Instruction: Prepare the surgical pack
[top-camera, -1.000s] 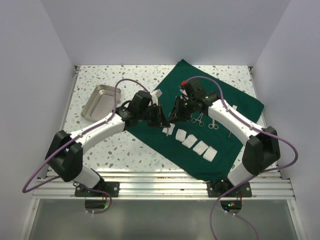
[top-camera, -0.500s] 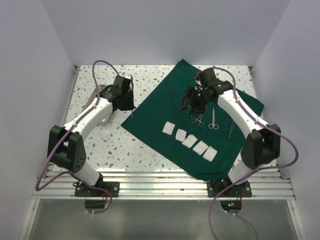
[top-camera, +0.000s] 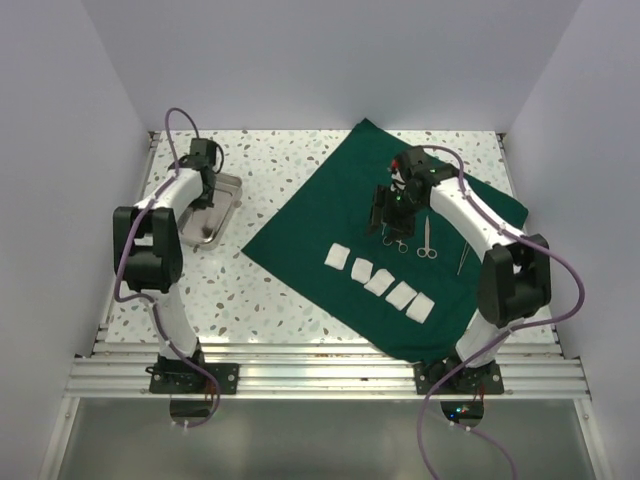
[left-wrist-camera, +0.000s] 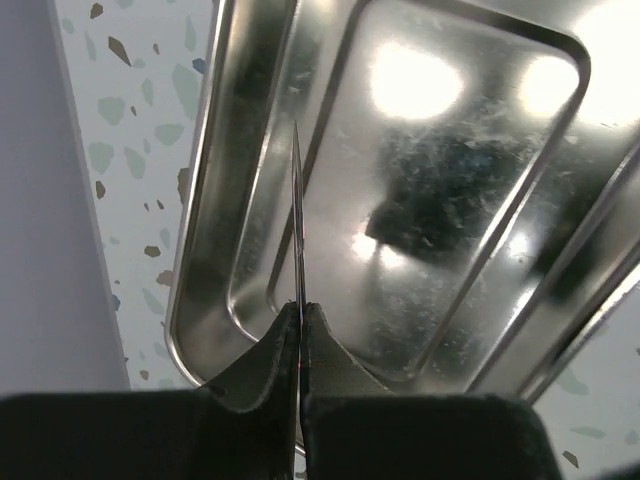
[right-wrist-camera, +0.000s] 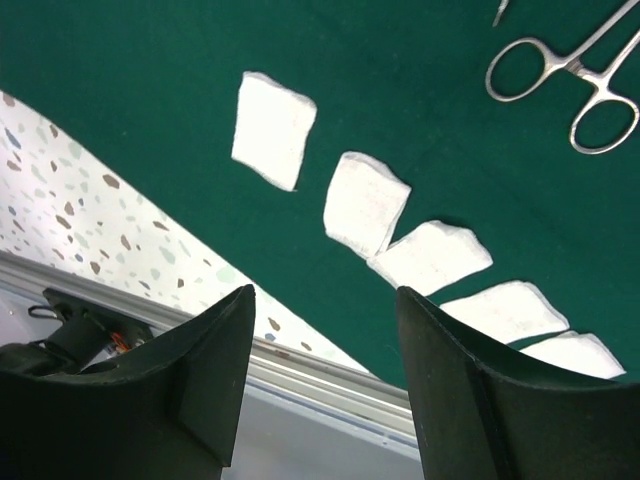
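Observation:
The surgical pack is a dark green drape (top-camera: 310, 220) spread flat as a wide sheet across the table's right half, also seen in the right wrist view (right-wrist-camera: 150, 80). On it lie several white gauze squares (top-camera: 380, 282) in a row. My left gripper (top-camera: 205, 188) hangs over the shiny metal tray (top-camera: 190, 232) at the left. In the left wrist view the gripper (left-wrist-camera: 300, 306) is shut on a thin metal instrument (left-wrist-camera: 297, 210) seen edge-on above the tray (left-wrist-camera: 215, 200). My right gripper (top-camera: 388, 212) hovers open and empty over the drape; its wrist view (right-wrist-camera: 325, 293) looks down on the gauze (right-wrist-camera: 272, 128).
Ring-handled forceps (top-camera: 396, 240), scissors (top-camera: 427, 246) and a thin probe (top-camera: 462, 260) lie on the drape beside the right gripper; the forceps rings (right-wrist-camera: 575, 85) show in the right wrist view. Speckled tabletop (top-camera: 250, 290) lies between tray and drape. White walls enclose three sides.
My left arm swung from the drape's middle out left to the tray, staying shut. My right gripper opened, drew back from the middle and now hangs over the forceps.

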